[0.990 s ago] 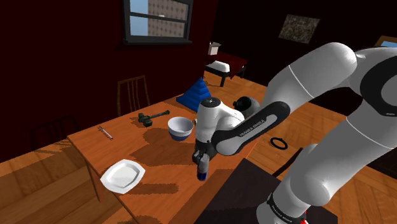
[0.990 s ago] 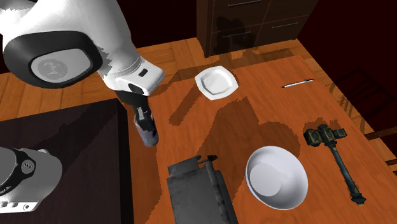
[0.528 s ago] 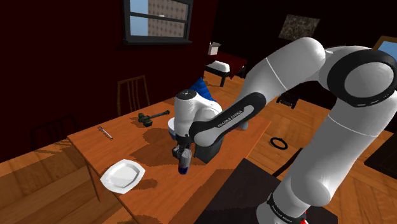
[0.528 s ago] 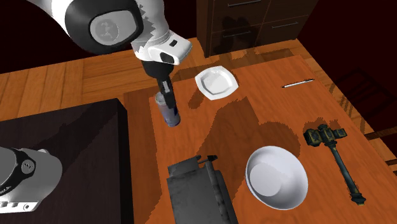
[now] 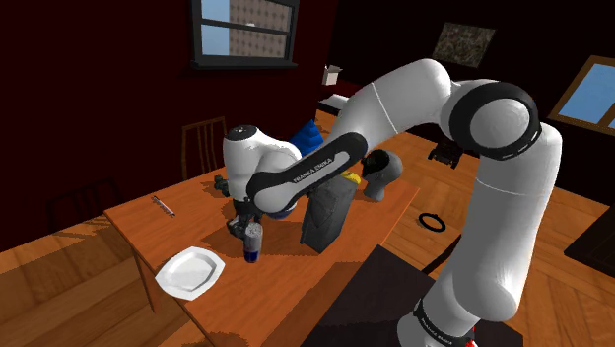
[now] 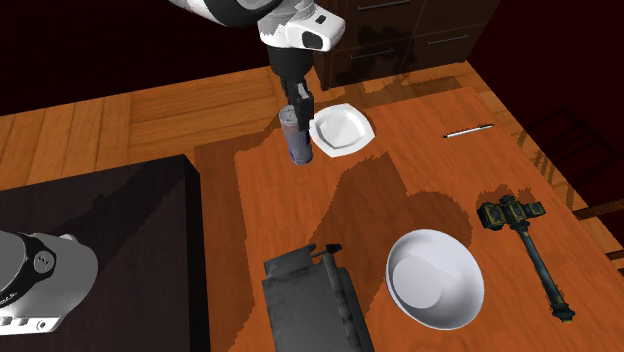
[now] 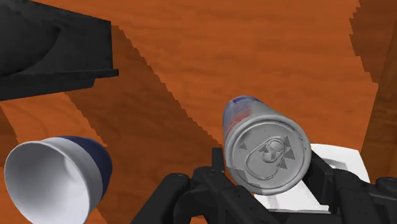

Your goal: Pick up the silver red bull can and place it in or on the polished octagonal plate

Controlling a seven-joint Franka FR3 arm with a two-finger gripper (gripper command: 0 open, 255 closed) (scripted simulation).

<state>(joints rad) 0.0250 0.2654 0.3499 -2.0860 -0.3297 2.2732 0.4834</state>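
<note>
Though the can is clasped near its top between the two black fingers of the pincer, it is not yet over the plate. From above it hangs just beside the plate's edge, on the second exterior view's left of it, and it looks to be lifted clear of the bench rather than standing on it. So the picking up seems done. What is left, as I judge it, is a short carry across onto the white, cut-cornered plate, a lowering and the release. Looking along the hand, the can's silver lid sits squarely between the fingers, with part of the plate showing just past it. The bowl, the hammer and the pen lie well apart from that short path.
</note>
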